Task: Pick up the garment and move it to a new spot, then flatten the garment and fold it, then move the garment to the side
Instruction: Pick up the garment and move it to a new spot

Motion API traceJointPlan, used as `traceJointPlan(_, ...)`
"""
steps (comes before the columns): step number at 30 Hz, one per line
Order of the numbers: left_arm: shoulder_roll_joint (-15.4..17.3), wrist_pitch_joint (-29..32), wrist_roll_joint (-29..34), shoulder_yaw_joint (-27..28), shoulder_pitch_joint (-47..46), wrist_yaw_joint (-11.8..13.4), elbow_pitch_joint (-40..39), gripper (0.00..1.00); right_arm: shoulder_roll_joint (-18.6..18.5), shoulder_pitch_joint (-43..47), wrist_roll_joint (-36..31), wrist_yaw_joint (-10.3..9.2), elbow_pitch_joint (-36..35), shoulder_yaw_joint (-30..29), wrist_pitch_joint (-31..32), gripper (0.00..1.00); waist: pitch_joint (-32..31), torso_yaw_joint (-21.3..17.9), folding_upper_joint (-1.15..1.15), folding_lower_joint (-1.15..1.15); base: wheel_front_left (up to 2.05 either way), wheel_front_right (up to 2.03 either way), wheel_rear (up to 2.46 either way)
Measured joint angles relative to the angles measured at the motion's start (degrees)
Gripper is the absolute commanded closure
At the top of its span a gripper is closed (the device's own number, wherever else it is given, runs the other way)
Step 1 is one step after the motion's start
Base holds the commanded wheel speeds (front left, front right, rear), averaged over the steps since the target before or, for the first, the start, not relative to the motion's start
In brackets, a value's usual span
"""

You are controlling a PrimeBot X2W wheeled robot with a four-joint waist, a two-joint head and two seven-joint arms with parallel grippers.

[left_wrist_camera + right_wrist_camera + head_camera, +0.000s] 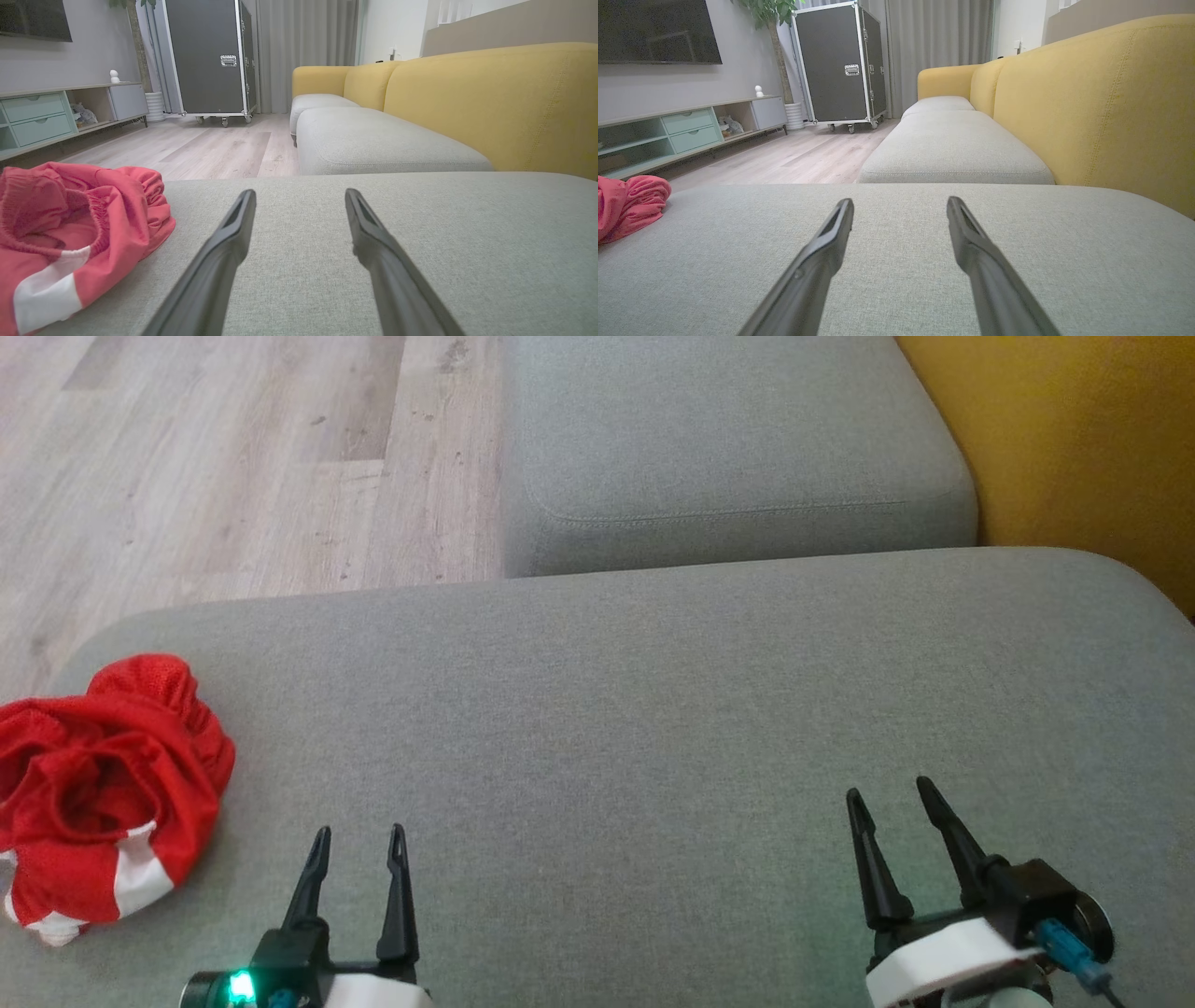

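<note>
Jaws on the left gripper [360,831] and the right gripper [887,789] are standing wide apart, with nothing between the dark fingers of either one. Both are hovering low over the near side of the large grey cushion [653,709], fingers pointing toward its far edge.

A crumpled red garment [103,784], mesh with a white stripe and a gathered elastic band, is lying bunched at the cushion's left end, just inside the rounded far-left corner. Its left side is running out of the head view, so whether it is overhanging the cushion's edge cannot be told. The left gripper is sitting near the garment's right side and is not touching it. The right gripper is waiting well apart from it, toward the cushion's right end.

From the garment rightward, the cushion's top is stretching out as bare grey fabric. Beyond the left part of the cushion's far edge, pale wood floor [233,457] is showing. Past the right part of that edge, a second grey cushion [728,439] is sitting close against it. A yellow backrest [1074,448] is rising along the cushion's right end.
</note>
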Motion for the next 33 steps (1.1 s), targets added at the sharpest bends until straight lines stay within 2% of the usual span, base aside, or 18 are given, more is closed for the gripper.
traceJointPlan(21, 0.0, 0.0, -0.09, -0.01, -0.24, 0.03, 0.26, 0.0, 0.0, -0.08, 0.01, 0.0, 1.34, -0.78, 0.0, 0.0, 0.73, 1.52, 0.0, 0.0, 0.0, 0.0, 0.0)
traceJointPlan(27, 0.01, 0.0, -0.08, -0.04, -0.3, 0.52, 0.27, 0.0, 0.0, -0.14, 0.1, 0.0, 1.56, -0.58, 0.0, 0.0, 0.82, 4.08, 0.0, 0.0, 0.0, 0.0, 0.0)
traceJointPlan(33, 0.04, -0.05, 0.53, 0.24, -0.37, 0.55, 0.2, 0.0, 0.0, -0.19, 0.52, 0.0, 1.66, 0.16, 0.0, 0.0, 1.08, 8.52, 0.0, 0.0, 0.0, 0.0, 0.0)
